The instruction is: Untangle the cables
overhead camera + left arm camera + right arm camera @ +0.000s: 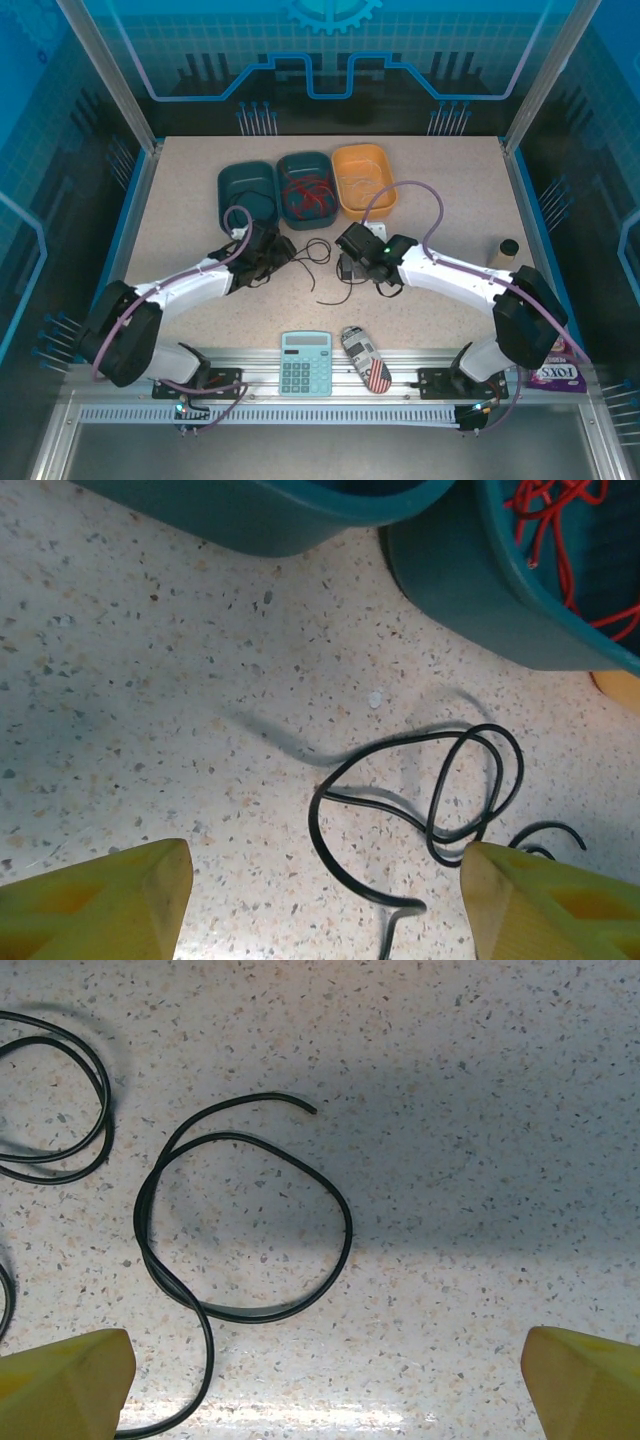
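Speckled beige worktop point(200, 300) seen from above carries three bins in a row at the far side: a dark teal bin point(243, 178), a second teal bin point(290, 165) with red cables point(308, 192) heaped inside, and an orange bin point(385, 170). A thin black cable point(316, 250) lies loose on the worktop in front of the bins, between the two arms' jaws, which hang low on either side of it. A calculator point(305, 363) and a flag-patterned mouse point(367, 358) sit at the near edge.

From the left wrist, the yellow fingertips point(100, 900) stand wide apart with the black cable lying between them on the worktop below. The black cable point(314, 820) loops over itself just ahead, running close by the right fingertip. Both teal bins fill the top edge, the red cables point(560, 515) showing in the right-hand one.

From the right wrist, the yellow fingertips point(585, 1380) are spread wide and hold nothing. The black cable point(140, 1222) forms a round loop ahead of them, with a further coil at the left edge.
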Available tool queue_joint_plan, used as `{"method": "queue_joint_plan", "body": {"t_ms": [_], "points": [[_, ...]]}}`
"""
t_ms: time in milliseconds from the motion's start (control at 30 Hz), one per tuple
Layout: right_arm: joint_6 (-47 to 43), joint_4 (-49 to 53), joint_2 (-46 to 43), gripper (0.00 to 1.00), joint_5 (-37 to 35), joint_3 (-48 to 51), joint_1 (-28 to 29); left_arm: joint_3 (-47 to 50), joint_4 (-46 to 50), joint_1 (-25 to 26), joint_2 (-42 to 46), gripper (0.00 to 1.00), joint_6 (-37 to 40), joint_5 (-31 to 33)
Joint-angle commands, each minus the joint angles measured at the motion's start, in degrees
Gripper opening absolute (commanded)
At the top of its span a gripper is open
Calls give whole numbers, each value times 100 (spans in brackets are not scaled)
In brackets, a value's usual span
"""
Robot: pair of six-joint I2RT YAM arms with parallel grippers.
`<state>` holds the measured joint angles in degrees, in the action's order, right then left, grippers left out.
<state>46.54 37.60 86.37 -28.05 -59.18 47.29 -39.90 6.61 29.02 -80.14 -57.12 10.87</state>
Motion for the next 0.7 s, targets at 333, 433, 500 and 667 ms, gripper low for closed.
{"method": "queue_joint_plan", "body": {"t_ms": [333,433,500,667], "points": [[150,45,179,100,108,-121,104,-132,-658,34,-714,32,-183,-536],[136,30,169,100,109,-116,103,-130,-518,41,-603,21,-20,-396],[117,0,161,100,99,-112,104,-116,-453,51,-477,19,216,-279],[26,-177,204,100,207,-129,114,-10,-509,72,-202,4,698,-276]]}}
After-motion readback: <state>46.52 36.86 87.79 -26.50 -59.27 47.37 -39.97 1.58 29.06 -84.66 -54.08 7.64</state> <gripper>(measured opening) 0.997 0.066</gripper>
